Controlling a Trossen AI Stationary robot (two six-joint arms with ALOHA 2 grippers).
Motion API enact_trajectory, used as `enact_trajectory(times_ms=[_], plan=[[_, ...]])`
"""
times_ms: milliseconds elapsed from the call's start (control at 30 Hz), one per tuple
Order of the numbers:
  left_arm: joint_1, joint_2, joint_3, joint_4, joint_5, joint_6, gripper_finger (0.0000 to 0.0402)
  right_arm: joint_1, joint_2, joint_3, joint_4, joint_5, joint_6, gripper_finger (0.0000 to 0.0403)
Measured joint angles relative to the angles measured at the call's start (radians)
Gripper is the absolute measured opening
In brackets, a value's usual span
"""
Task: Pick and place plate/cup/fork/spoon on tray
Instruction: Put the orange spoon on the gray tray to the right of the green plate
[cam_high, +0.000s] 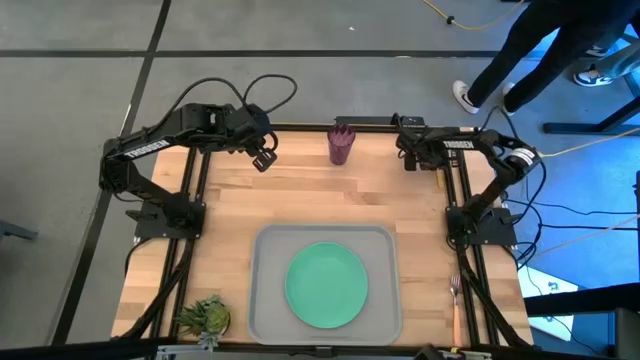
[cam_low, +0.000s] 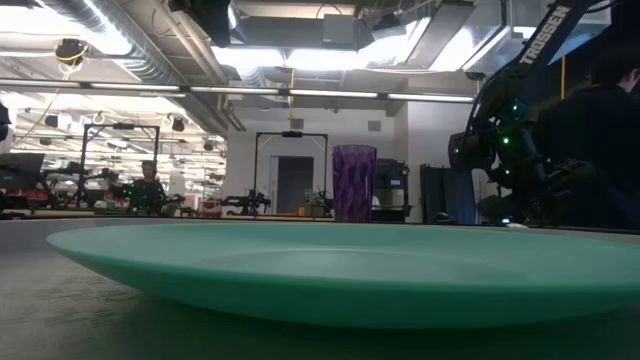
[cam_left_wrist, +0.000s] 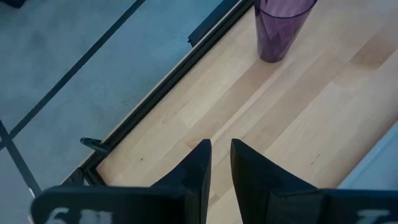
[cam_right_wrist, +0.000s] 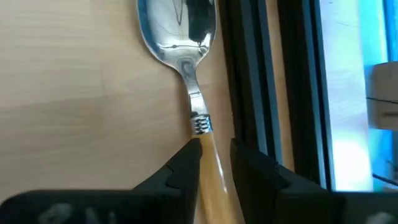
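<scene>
The green plate (cam_high: 326, 285) lies flat in the grey tray (cam_high: 268, 300) at the table's near middle. The purple cup (cam_high: 341, 145) stands upright at the far edge, also in the low view (cam_low: 354, 183). The fork (cam_high: 457, 300) lies on the wood right of the tray. The spoon (cam_right_wrist: 179, 31) lies on the wood beside a black rail. My right gripper (cam_right_wrist: 214, 158) is open at the far right (cam_high: 408, 157), low over the spoon, one finger on each side of its handle. My left gripper (cam_high: 263, 160) hangs left of the cup, its fingers (cam_left_wrist: 198, 168) slightly apart with nothing between them. My right gripper straddles the spoon's orange-tan handle (cam_right_wrist: 208, 155) just behind the silver neck, slanting down from above. The spoon lies flat on the wood. Whether either finger touches the handle I cannot tell.
A small green plant (cam_high: 205, 318) sits at the near left corner. Black frame rails (cam_right_wrist: 249, 74) run close beside the spoon. Bare wood lies between the cup and the tray. A person stands on the floor beyond the far right corner (cam_high: 540, 50).
</scene>
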Motion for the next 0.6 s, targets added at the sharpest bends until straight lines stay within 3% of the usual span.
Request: enact_trajectory(times_ms=[600], plan=[[0.000, 0.000, 0.000, 0.012, 0.000, 0.000, 0.0053, -0.009, 0.034, 0.000, 0.051, -0.059, -0.071, 0.0083]])
